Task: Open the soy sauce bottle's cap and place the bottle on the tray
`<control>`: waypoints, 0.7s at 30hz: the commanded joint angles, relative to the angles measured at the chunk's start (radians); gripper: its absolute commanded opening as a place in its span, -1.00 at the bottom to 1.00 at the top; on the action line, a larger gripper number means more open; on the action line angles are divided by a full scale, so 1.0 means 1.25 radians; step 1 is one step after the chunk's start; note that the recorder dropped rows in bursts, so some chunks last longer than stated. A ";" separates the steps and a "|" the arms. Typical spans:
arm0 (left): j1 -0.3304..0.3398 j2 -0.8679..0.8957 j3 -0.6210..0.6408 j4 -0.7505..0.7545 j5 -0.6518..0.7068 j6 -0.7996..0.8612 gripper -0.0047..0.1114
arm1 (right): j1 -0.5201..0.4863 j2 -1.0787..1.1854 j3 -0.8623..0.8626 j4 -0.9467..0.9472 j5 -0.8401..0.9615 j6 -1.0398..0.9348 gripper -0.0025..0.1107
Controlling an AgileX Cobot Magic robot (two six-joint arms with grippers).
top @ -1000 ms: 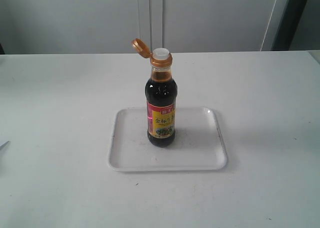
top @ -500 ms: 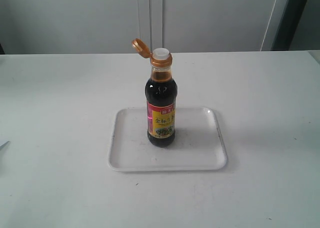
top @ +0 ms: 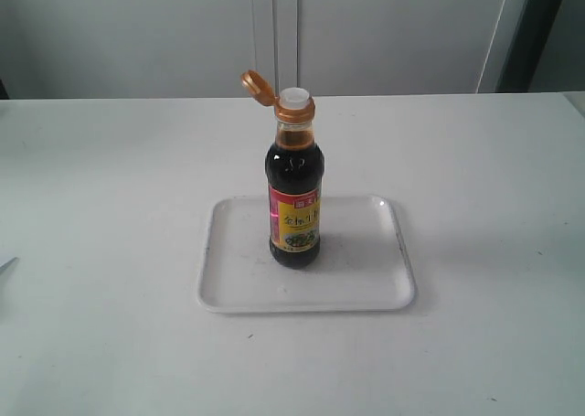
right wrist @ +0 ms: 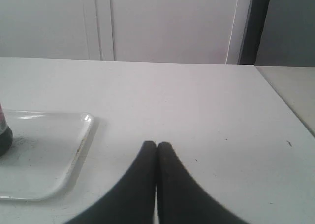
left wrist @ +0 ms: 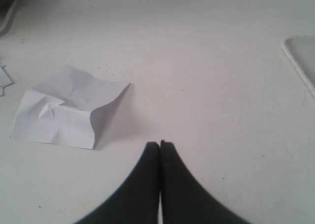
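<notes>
The soy sauce bottle (top: 295, 197) stands upright on the white tray (top: 361, 288) in the middle of the exterior view. Its golden-brown cap (top: 257, 86) is flipped open to the left, and the white spout (top: 295, 97) is bare. Neither arm shows in the exterior view. My left gripper (left wrist: 160, 144) is shut and empty over bare table, with a corner of the tray (left wrist: 301, 56) off to one side. My right gripper (right wrist: 157, 144) is also shut and empty, beside the tray (right wrist: 59, 155); only a dark sliver of the bottle (right wrist: 4, 135) shows at that frame's edge.
A crumpled sheet of white paper (left wrist: 69, 106) lies on the table near my left gripper. The white table (top: 475, 160) spreads wide around the tray. A pale wall with vertical strips (top: 274, 32) stands behind its far edge.
</notes>
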State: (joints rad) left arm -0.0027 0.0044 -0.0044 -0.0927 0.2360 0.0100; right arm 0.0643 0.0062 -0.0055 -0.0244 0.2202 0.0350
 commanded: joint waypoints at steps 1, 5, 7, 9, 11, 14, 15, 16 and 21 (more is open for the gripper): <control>0.002 -0.004 0.004 -0.015 -0.003 -0.008 -0.92 | -0.003 -0.005 0.004 -0.007 0.017 -0.010 -0.96; 0.002 -0.004 0.004 -0.015 -0.003 -0.008 -0.92 | -0.003 -0.005 0.004 -0.013 0.024 -0.010 -0.96; 0.002 -0.004 0.004 -0.015 -0.003 -0.008 -0.92 | -0.003 -0.005 0.004 -0.021 0.050 -0.010 -0.96; 0.002 -0.004 0.004 -0.015 -0.003 -0.008 -0.92 | -0.003 -0.005 0.004 -0.028 0.087 -0.011 -0.96; 0.002 -0.004 0.004 -0.015 -0.003 -0.008 -0.92 | -0.003 -0.005 0.004 -0.028 0.089 -0.011 -0.96; 0.002 -0.004 0.004 -0.015 -0.003 -0.008 -0.92 | -0.003 -0.005 0.004 -0.028 0.091 -0.011 -0.96; 0.002 -0.004 0.004 -0.015 -0.003 -0.008 -0.92 | -0.003 -0.005 0.004 -0.028 0.092 -0.011 -0.96; 0.002 -0.004 0.004 -0.015 -0.003 -0.008 -0.92 | -0.003 -0.005 0.004 -0.026 0.092 -0.011 -0.96; 0.002 -0.004 0.004 -0.015 -0.003 -0.008 -0.92 | -0.003 -0.005 0.004 -0.026 0.092 -0.011 -0.96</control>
State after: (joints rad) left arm -0.0027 0.0044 -0.0044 -0.0927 0.2360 0.0082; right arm 0.0643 0.0062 -0.0055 -0.0486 0.3354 0.0331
